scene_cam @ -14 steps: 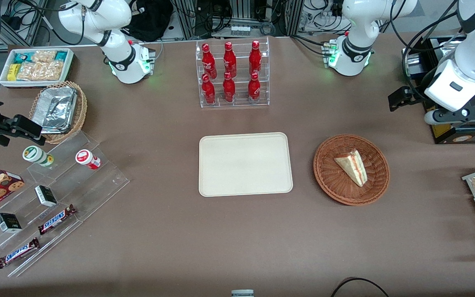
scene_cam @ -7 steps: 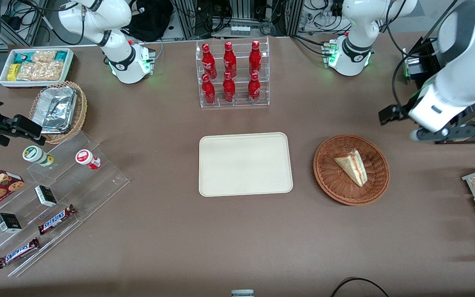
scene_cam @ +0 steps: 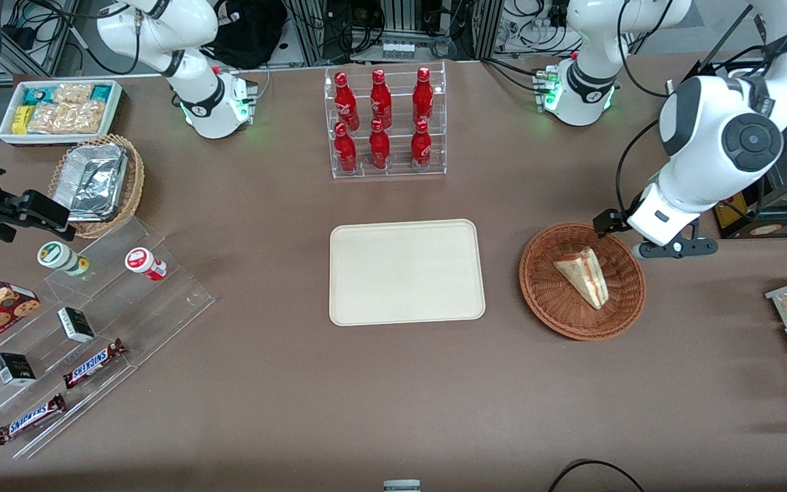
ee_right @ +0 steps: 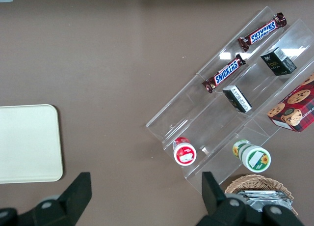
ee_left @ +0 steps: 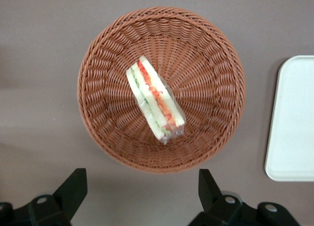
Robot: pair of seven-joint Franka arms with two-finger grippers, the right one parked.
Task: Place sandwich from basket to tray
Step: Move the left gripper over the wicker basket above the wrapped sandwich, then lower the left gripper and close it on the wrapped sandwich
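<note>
inside basket [ee_left: 206, 49]: sandwich [ee_left: 156, 100]; tray [scene_cam: 407, 271] bare; gripper [ee_left: 140, 196] above, fingers [ee_left: 72, 186] apart.

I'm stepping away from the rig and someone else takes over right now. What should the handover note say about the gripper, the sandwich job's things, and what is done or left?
Gripper: open, holding nothing, hovering above the basket's rim on the side farther from the front camera.
Sandwich: lying in the basket, untouched.
Tray: beside the basket, toward the parked arm's end of the table, nothing on it.
Done: only the approach to the basket.
Left: descend over the sandwich, grasp it, lift it out, carry it to the tray, release.
</note>
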